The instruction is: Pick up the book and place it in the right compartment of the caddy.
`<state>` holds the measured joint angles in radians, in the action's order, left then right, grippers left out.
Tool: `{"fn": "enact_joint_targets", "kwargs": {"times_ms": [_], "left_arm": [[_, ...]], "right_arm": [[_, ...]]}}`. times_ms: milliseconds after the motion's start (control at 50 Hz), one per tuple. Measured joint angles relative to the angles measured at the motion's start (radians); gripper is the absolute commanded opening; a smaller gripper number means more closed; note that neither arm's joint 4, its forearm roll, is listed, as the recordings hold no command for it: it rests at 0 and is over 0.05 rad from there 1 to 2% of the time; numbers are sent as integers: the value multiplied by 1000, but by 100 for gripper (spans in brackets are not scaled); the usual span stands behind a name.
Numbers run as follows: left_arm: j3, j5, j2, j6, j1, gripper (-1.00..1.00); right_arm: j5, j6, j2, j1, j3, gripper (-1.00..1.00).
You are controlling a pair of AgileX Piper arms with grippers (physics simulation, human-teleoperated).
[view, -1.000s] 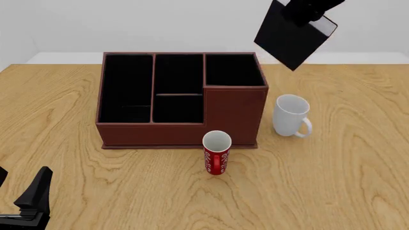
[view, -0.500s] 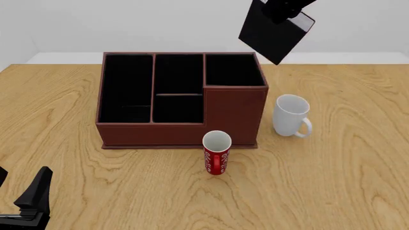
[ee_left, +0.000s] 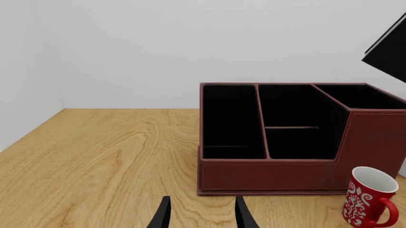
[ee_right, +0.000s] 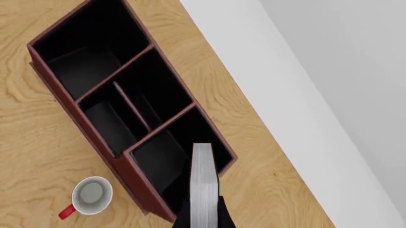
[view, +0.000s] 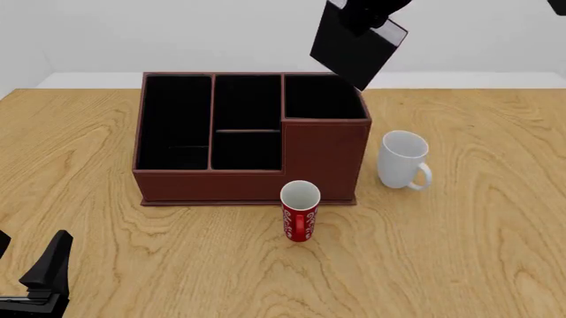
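Note:
The black book hangs tilted in the air, one corner pointing down just above the back right rim of the caddy. My right gripper is shut on the book's upper part at the top edge of the front view. In the right wrist view the white page edges sit over the right compartment. That compartment holds nothing. My left gripper rests open near the table's front left corner, far from the caddy. A corner of the book shows in the left wrist view.
A red patterned mug stands right in front of the caddy's tall panel. A white mug stands close to the caddy's right side. The red mug also shows in the left wrist view and from above in the right wrist view.
My right gripper has carried the book leftward, from right of the caddy to above its back right corner. The left arm and both mugs have not moved.

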<state>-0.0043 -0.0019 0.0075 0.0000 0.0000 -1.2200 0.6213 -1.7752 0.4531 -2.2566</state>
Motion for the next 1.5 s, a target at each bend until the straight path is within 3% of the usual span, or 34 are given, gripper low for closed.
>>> {"fn": "enact_joint_targets", "kwargs": {"times_ms": [700, 1500], "left_arm": [[0, 0, 0, 0, 0, 100], [0, 0, 0, 0, 0, 100]], "right_arm": [[0, -53, -99, 36, -69, -100], [0, -115, -179, 10, -83, -100]]}}
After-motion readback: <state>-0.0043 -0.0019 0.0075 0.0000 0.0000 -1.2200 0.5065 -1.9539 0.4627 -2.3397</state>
